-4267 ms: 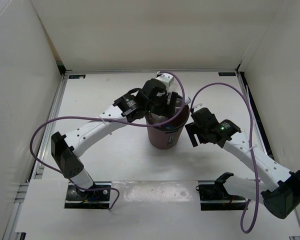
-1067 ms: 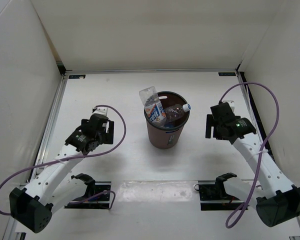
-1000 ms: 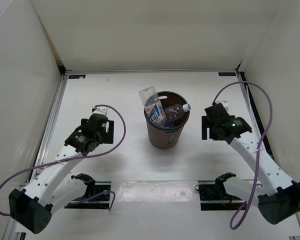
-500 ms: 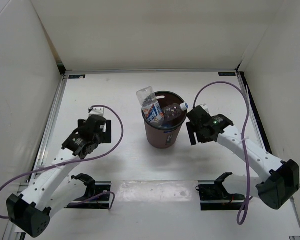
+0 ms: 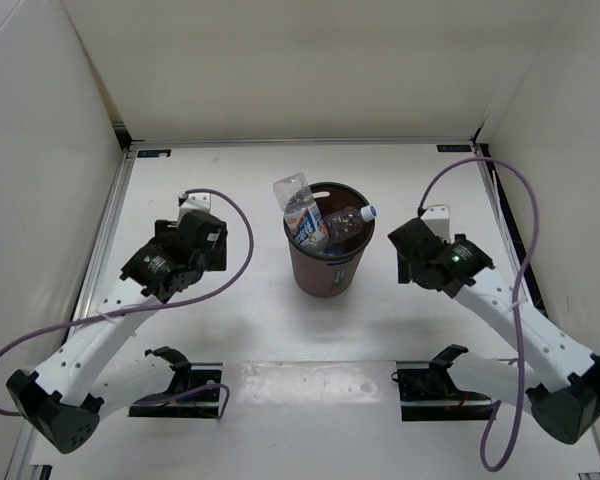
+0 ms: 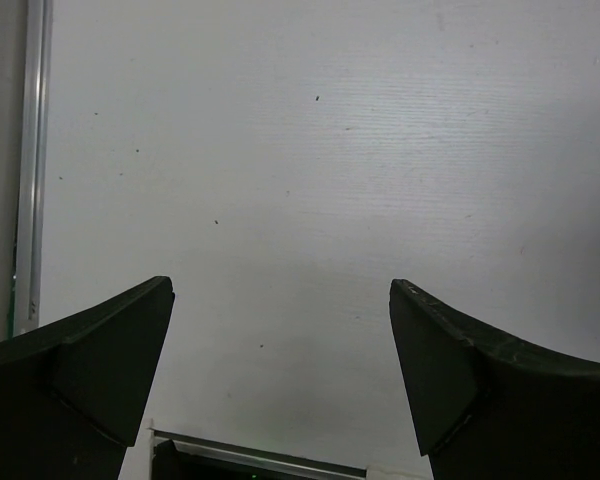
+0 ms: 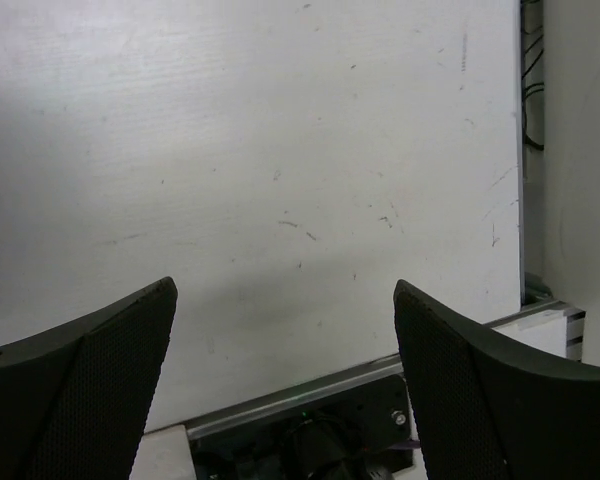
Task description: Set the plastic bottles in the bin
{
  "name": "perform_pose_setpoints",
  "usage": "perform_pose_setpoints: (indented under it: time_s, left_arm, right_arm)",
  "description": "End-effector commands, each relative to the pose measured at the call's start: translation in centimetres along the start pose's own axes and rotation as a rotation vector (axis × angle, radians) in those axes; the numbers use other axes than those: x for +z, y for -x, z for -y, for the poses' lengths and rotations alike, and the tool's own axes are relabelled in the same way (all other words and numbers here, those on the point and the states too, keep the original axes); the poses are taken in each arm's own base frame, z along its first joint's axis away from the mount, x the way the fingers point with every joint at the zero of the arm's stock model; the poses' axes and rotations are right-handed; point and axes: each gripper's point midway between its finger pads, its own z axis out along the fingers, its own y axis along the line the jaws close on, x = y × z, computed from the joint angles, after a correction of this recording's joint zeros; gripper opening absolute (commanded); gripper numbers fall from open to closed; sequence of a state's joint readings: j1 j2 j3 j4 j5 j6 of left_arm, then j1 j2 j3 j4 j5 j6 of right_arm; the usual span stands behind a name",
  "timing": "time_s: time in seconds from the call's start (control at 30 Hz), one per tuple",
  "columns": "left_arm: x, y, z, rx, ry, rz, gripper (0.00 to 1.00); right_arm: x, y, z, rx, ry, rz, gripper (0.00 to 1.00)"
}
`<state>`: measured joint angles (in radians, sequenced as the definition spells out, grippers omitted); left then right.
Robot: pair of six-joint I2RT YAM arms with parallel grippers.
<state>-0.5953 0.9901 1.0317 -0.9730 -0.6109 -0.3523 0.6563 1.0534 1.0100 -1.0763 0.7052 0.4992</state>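
The dark brown bin (image 5: 306, 272) stands upright in the middle of the table. A clear blue-labelled bottle (image 5: 300, 212) sticks up out of its left rim. A clear bottle (image 5: 351, 217) with a pale cap lies across the right rim. The orange bottle and the orange-white labelled one are out of view. My left gripper (image 5: 180, 262) is left of the bin, open and empty over bare table, as the left wrist view (image 6: 280, 290) shows. My right gripper (image 5: 420, 258) is right of the bin, open and empty, as the right wrist view (image 7: 285, 290) shows.
White walls (image 5: 40, 150) enclose the table on the left, back and right. A metal rail (image 6: 30, 160) runs along the left table edge. The arm bases (image 5: 175, 385) sit at the near edge, and purple cables (image 5: 235, 250) loop off both arms.
The left arm pulled out of the bin, leaving the bottles in it. The right gripper then swung in against the bin, shifting it slightly left, and has drawn back right.
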Motion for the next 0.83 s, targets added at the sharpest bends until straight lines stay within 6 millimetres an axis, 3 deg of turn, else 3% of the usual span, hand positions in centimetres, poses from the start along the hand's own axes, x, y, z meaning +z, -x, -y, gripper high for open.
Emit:
perform_pose_setpoints:
  time_s: [0.0, 0.03, 0.07, 0.1, 0.2, 0.33, 0.5, 0.53, 0.57, 0.63, 0.8]
  left_arm:
    - [-2.6, 0.8, -2.4, -0.039, 0.028, 0.052, 1.0]
    - [-2.9, 0.8, -2.9, -0.052, 0.034, 0.079, 1.0]
    - [-3.0, 1.1, -3.1, -0.067, 0.034, 0.116, 1.0]
    - [-4.6, 1.7, -4.2, -0.109, 0.006, 0.195, 1.0]
    - [-5.6, 2.4, -5.0, -0.141, -0.019, 0.306, 1.0]
    - [-5.8, 2.1, -6.6, -0.165, 0.056, 0.304, 1.0]
    - [-5.7, 2.0, -5.8, -0.153, 0.019, 0.29, 1.0]
    - [-5.7, 2.0, -5.6, -0.15, 0.008, 0.285, 1.0]
    - [-5.8, 2.0, -5.5, -0.153, 0.005, 0.282, 1.0]
    - [-5.9, 1.9, -5.4, -0.153, -0.006, 0.276, 1.0]
    - [-6.0, 1.5, -5.6, -0.165, -0.009, 0.279, 1.0]
  right_arm:
    - [-2.3, 2.1, 3.5, 0.223, -0.104, 0.143, 0.9]
    - [-2.9, 1.8, 4.6, 0.248, -0.116, 0.164, 0.9]
    - [-3.0, 1.8, 4.8, 0.259, -0.116, 0.176, 0.9]
    - [-3.3, 1.9, 5.0, 0.275, -0.107, 0.196, 0.9]
    - [-5.1, 1.7, 6.0, 0.377, -0.05, 0.304, 0.9]
    - [-6.6, 1.2, 7.0, 0.46, 0.003, 0.423, 0.9]
    - [-6.8, -1.1, 8.2, 0.618, 0.177, 0.469, 0.9]
    - [-6.5, -1.4, 7.1, 0.589, 0.245, 0.471, 0.9]
    - [-6.4, -1.7, 7.5, 0.611, 0.306, 0.475, 0.9]
    - [-6.6, -1.8, 6.2, 0.6, 0.399, 0.474, 0.9]
    - [-6.5, -1.6, 6.9, 0.611, 0.356, 0.497, 0.9]
